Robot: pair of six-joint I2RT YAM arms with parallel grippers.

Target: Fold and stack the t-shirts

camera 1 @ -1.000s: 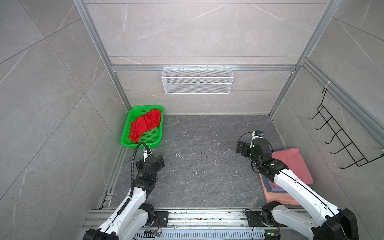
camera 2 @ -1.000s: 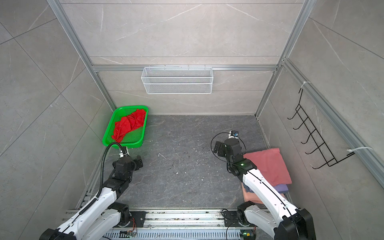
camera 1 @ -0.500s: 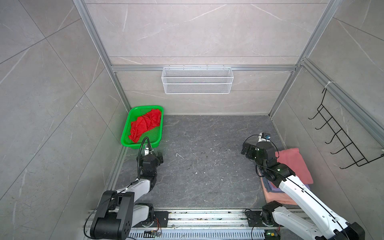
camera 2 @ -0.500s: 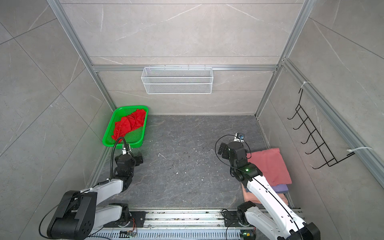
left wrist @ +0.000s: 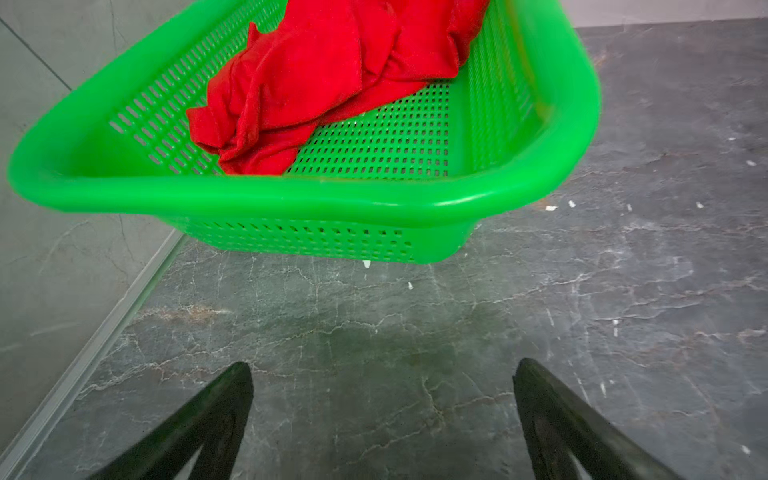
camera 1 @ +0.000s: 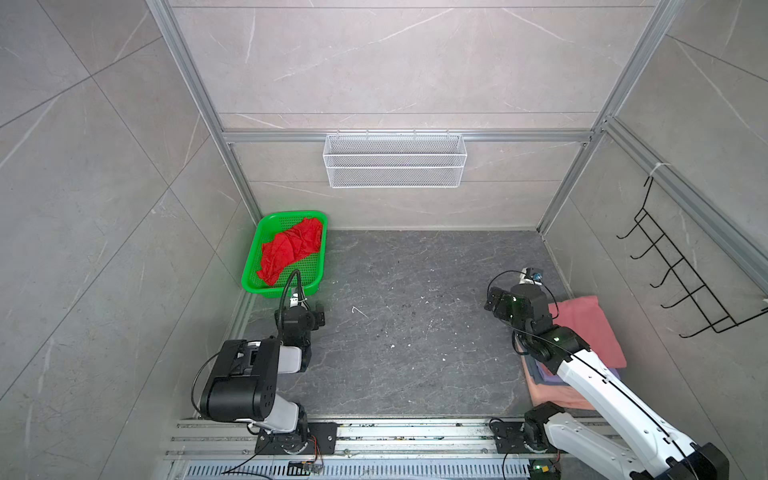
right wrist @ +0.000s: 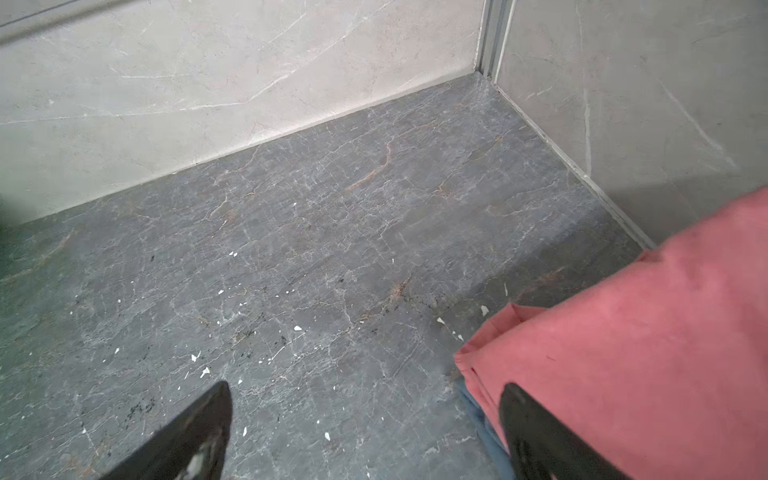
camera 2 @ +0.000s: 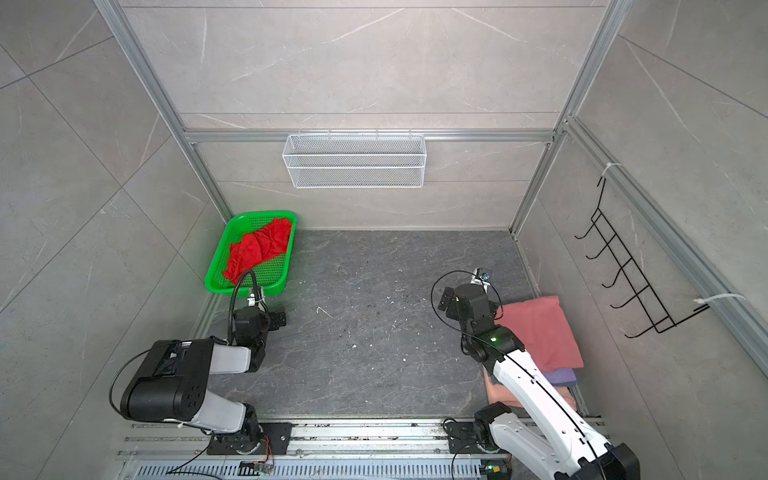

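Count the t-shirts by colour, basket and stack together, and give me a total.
Bright red crumpled t-shirt in the green perforated plastic basket: 1
Salmon-pink folded t-shirt, top of stack: 1
Lavender folded t-shirt: 1
Grey-blue folded t-shirt: 1
Peach folded t-shirt, bottom: 1
Total: 5

Crumpled red tee [left wrist: 332, 75] in green perf. basket [left wrist: 291, 199], basket on dark marble floor [left wrist: 415, 324], left tool [left wrist: 383, 368] jaws wide apart

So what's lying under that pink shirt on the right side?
Peeking out beneath the pink shirt: a purple shirt, a peach shirt at the bottom, and a blue edge. The pink shirt and the robot's arm cover the rest, so anything more is hidden.
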